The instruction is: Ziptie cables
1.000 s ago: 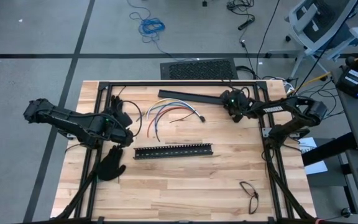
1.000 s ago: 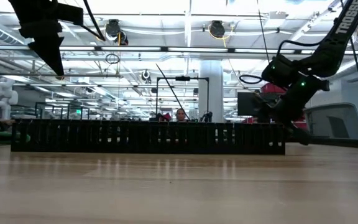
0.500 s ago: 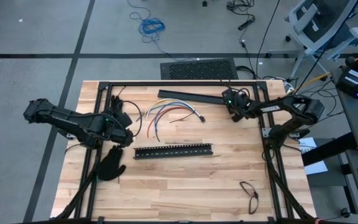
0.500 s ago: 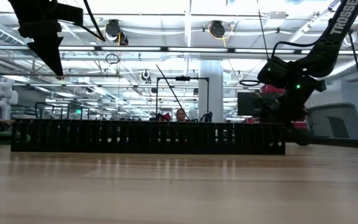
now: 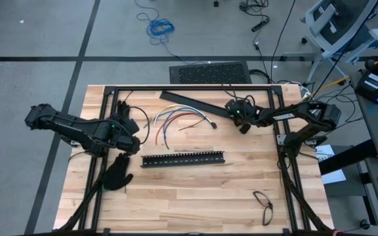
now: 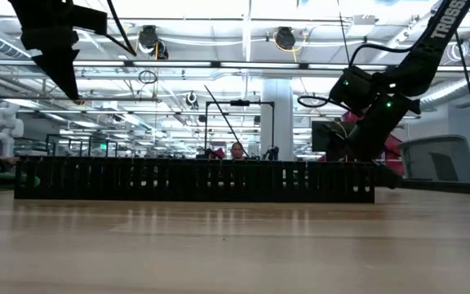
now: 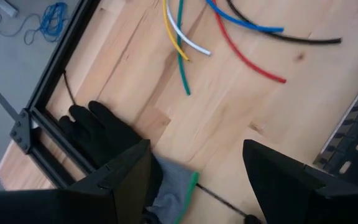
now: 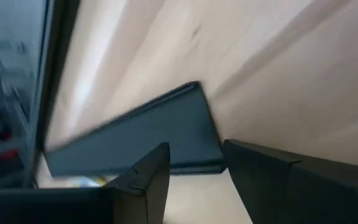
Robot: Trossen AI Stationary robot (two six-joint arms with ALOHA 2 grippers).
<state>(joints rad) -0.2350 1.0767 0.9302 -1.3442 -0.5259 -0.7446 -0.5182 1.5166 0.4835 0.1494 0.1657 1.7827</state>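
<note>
The cables (image 5: 176,121) lie loose on the wood at the far middle, their coloured ends (image 7: 185,50) fanned out. A thin dark ziptie (image 5: 194,147) lies just beyond the slotted bar. My left gripper (image 7: 197,155) hangs open above the table by a black glove (image 7: 98,134), at the left (image 5: 135,141). My right gripper (image 5: 231,110) is at the right end of a flat black bar (image 5: 195,101), fingers either side of that end's corner (image 8: 194,155). My right gripper has the flat black bar's right end (image 8: 210,143) between its two fingers, slanting down from the table's right side. One finger (image 8: 142,180) lies in front of the bar's face. The other stands at its end edge. The contact itself is hidden by the fingers.
A long black slotted bar (image 5: 184,158) lies across the table's middle. A second black glove (image 5: 117,174) lies near the left edge, and glasses (image 5: 262,203) at the near right. A black frame (image 5: 176,87) rims the table.
My right gripper has gone toward the table's left edge. The flat black bar has slid left with it and turned a little, its left end swinging toward the far edge. My left arm has kept still.
</note>
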